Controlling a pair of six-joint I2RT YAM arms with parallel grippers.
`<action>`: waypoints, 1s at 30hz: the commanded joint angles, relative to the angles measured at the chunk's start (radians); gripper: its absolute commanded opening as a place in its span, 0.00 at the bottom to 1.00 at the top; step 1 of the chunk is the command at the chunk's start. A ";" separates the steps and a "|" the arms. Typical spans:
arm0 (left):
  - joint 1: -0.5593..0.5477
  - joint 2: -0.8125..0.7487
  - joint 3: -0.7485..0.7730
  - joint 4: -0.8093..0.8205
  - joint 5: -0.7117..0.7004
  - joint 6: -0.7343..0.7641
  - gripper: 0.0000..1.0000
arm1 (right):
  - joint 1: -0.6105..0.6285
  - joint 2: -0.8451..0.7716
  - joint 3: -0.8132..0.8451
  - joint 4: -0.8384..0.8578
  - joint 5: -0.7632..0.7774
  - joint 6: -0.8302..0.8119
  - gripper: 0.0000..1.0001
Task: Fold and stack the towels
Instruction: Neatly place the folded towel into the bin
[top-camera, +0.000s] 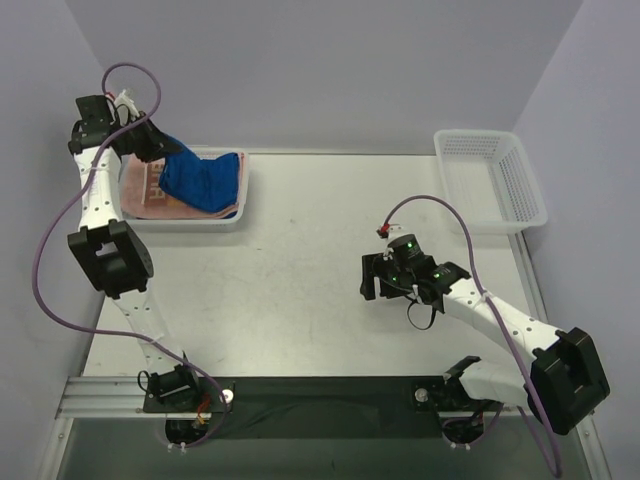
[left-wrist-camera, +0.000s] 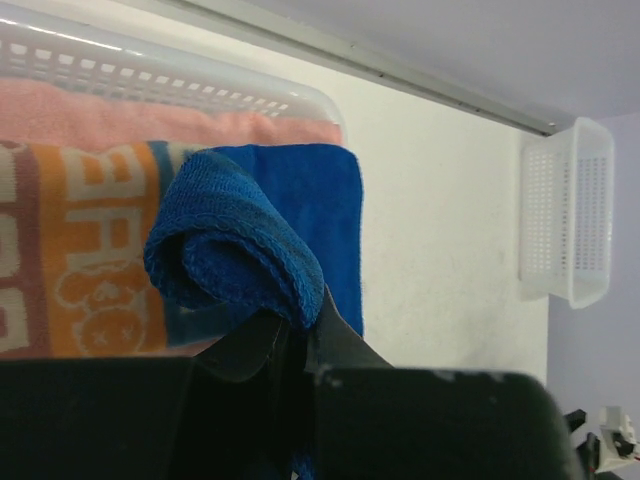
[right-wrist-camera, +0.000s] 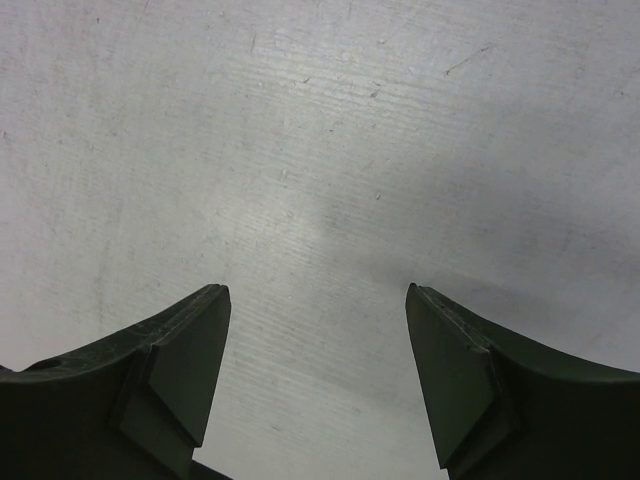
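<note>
L gripper (left-wrist-camera: 300, 335) pinching blue towel (left-wrist-camera: 240, 250), above basket (left-wrist-camera: 200, 85)

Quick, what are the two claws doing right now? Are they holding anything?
Left claw: closed, pinching the blue towel.
Right claw: open, holding nothing.
</note>
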 joint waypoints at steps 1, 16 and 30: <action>0.010 0.025 0.010 -0.027 -0.058 0.111 0.00 | -0.007 0.001 0.049 -0.040 -0.021 -0.016 0.71; 0.024 0.088 0.053 -0.101 -0.370 0.254 0.03 | -0.009 0.018 0.086 -0.092 -0.041 -0.036 0.72; 0.014 0.155 0.119 -0.101 -0.508 0.318 0.30 | -0.009 0.031 0.099 -0.101 -0.058 -0.034 0.71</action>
